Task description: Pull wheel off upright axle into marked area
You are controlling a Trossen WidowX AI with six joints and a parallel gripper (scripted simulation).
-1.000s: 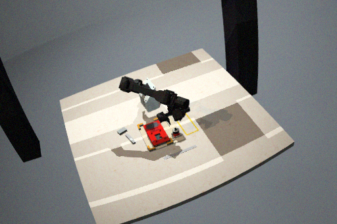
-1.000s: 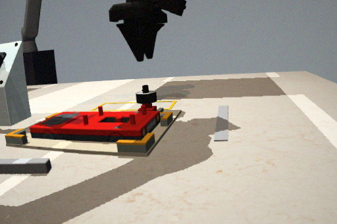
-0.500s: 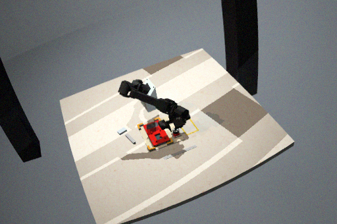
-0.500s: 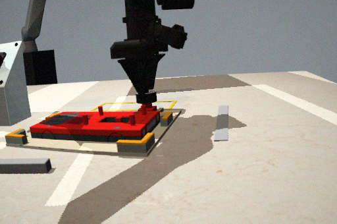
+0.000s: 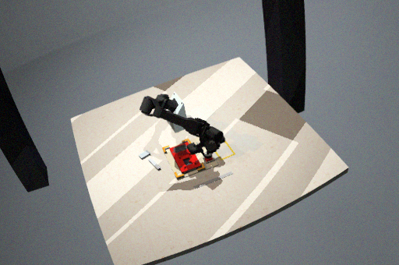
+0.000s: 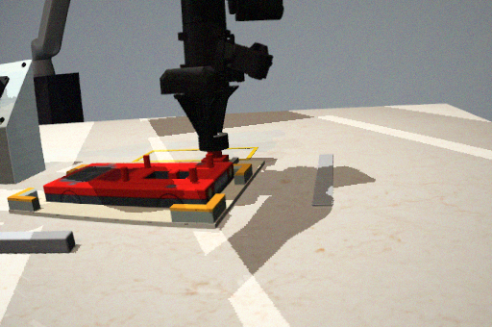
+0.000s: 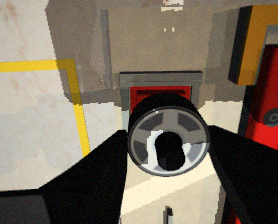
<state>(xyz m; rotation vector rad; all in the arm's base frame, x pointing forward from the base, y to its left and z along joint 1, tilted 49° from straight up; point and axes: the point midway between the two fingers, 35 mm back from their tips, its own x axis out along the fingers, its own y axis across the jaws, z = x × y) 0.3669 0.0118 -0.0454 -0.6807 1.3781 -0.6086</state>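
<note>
The wheel (image 7: 187,125) (image 6: 214,143), dark-rimmed with a grey spoked face, sits on the upright axle above a red block (image 7: 160,92) at the corner of the fixture. My gripper (image 7: 165,135) (image 6: 213,137) (image 5: 208,153) points straight down over it. The two black fingers press against the wheel's left and right sides. The yellow outline of the marked area (image 7: 75,85) (image 6: 240,148) (image 5: 231,149) lies on the table just beside the wheel. The axle's black end sticks up through the wheel's hole.
A red car chassis (image 6: 135,180) (image 5: 185,157) (image 7: 262,100) lies on a base plate with yellow-topped grey corner blocks (image 6: 197,212). Grey bars (image 6: 324,178) (image 6: 36,240) (image 5: 144,154) lie loose on the table. The arm's pale mount (image 6: 16,125) stands at the left, and black pillars (image 5: 286,47) stand off the table.
</note>
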